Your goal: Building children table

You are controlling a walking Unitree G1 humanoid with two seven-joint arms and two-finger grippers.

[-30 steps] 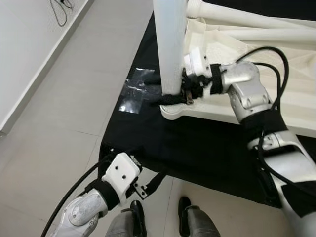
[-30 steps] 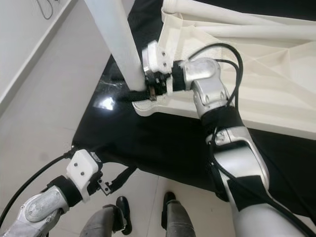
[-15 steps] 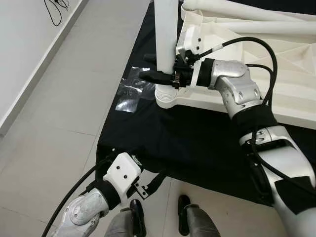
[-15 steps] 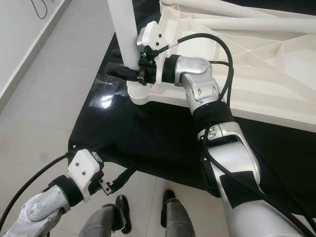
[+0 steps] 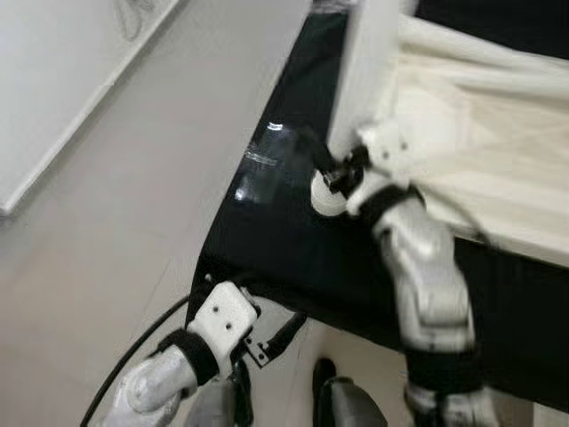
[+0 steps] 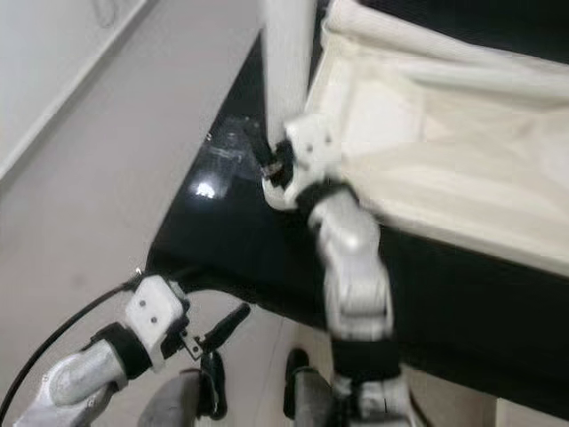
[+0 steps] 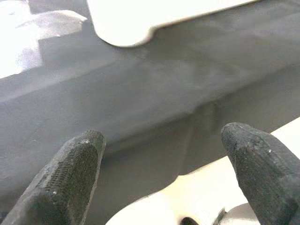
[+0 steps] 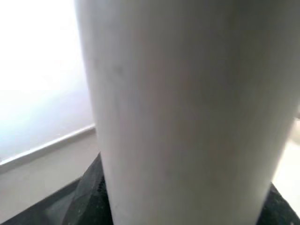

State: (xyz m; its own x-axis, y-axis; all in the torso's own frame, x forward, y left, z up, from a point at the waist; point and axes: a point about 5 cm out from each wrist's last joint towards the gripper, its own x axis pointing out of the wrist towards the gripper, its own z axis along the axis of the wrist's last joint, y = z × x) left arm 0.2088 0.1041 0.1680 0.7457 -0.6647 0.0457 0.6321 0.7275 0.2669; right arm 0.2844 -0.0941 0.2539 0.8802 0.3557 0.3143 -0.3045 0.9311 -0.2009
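Right gripper (image 5: 322,166) clamps around upright white table leg (image 5: 366,67).

The table leg (image 8: 187,108) looks like smooth, matt white plastic — so does the ribbed tabletop (image 5: 480,151). Black mat (image 5: 293,240): matt cloth. Floor (image 5: 133,205) tiles faintly glossy; left claw (image 7: 159,173) fingertips (image 7: 70,173) — rough, textured black rubber.

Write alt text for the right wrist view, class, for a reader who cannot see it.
A white table leg stands upright, very close, between the right gripper's black fingers. Behind it, pale floor meets a white wall.
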